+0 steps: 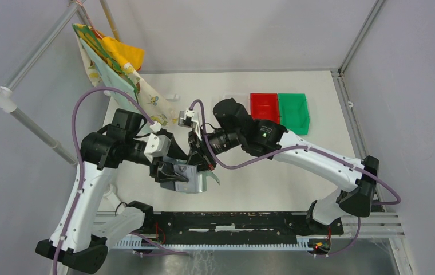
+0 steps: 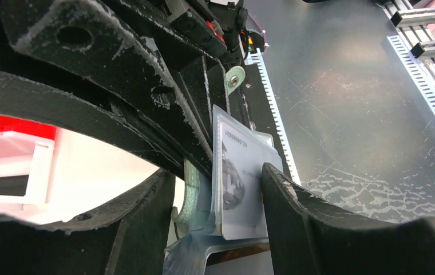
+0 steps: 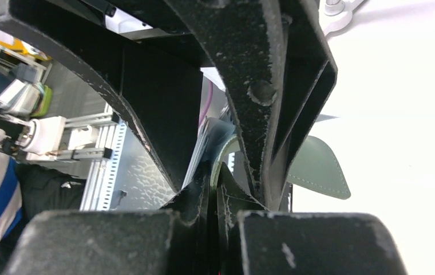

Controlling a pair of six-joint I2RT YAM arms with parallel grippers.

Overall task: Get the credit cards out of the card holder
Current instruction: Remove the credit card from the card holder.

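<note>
Your left end effector point(image 2: 218, 183) filled the near view, its two black fingers point(image 2: 295, 217) standing apart on either side of a silvery-white card point(image 2: 241, 189). One finger lay against the card's printed face; a gap showed beside the other, so you had not yet pinched it. That card stuck partway out of the card holder point(image 2: 194, 197), which hung in the air above the desk point(image 1: 249, 183) near its front middle, between the two arms. Your right end effector point(image 3: 221, 177) was clamped tight on the holder's edge, with the grey-green flap point(image 3: 312, 172) drooping free beside it.

You could judge the card as light, stiff and slick, likely to slide if gripped only at its very tip. Its broad flat faces, a little in from the exposed end, looked like the place to take hold. You could expect the holder to be soft and pliable, apt to bend or drag along with the card, so the firm hold near the pocket mattered. You could not see the other cards.
</note>
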